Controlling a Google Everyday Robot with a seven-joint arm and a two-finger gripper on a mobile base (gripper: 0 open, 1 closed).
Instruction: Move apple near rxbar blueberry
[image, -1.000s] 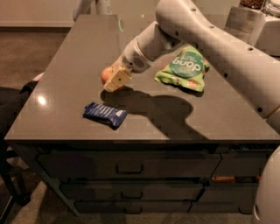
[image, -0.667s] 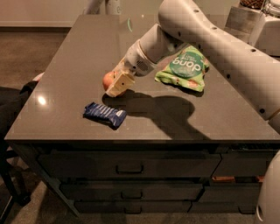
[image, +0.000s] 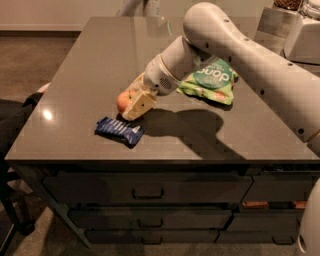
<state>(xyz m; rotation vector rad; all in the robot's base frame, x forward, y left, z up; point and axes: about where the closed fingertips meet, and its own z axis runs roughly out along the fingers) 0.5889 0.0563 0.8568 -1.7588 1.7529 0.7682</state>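
The apple (image: 123, 100) is small, red-orange, and sits low over the grey table top (image: 100, 60), left of centre. My gripper (image: 131, 104) comes in from the upper right and is opening at the apple, with a pale finger (image: 138, 106) across its right side. The rxbar blueberry (image: 119, 131), a flat dark blue wrapper with white lettering, lies on the table just in front of and slightly left of the apple, a short gap away.
A green crinkled chip bag (image: 210, 80) lies right of the gripper, partly under my arm (image: 240, 45). Drawers (image: 145, 192) run below the table's front edge. A white appliance (image: 305, 35) stands at the back right. A dark chair (image: 12, 125) is at left.
My gripper has carried the apple forward, toward the table's front edge, closer to the blue bar. The bar and the green bag have not moved.
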